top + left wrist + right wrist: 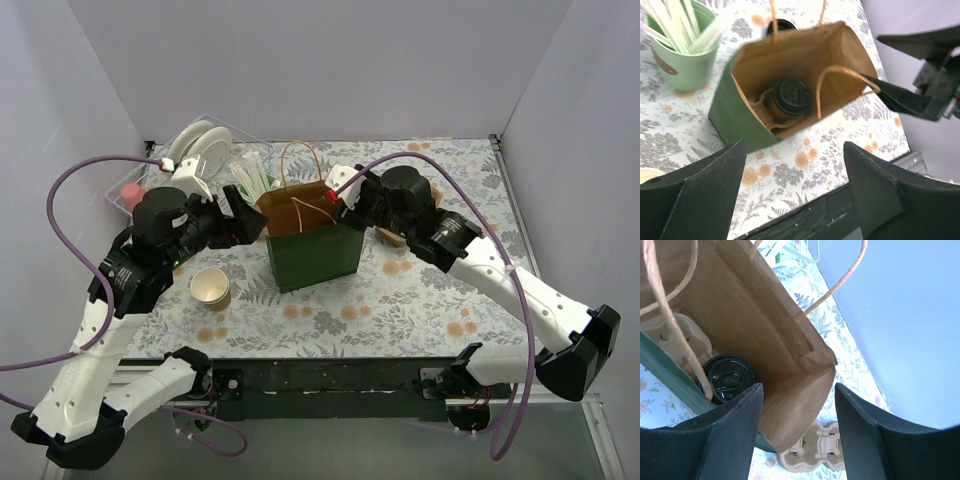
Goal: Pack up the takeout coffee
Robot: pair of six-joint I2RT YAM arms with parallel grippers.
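The takeout coffee (791, 95), a kraft cup with a black lid, stands inside the open green paper bag (312, 250), seated in a pulp carrier (762, 102). The right wrist view shows its lid (730, 379) at the bag's bottom. The bag's walls hide the coffee in the top view. My left gripper (250, 222) is open and empty, above the bag's left end. My right gripper (350, 208) is open and empty at the bag's right rim (827, 365), and one fingertip (875, 85) reaches the paper edge.
A mint-green cup of white straws (682, 57) stands left of the bag. A lidless paper cup (210, 288) sits at the front left. A second black lid (782, 25) shows behind the bag. A spare pulp carrier (815, 455) lies to the right. A plate rack (200, 150) is at the back left.
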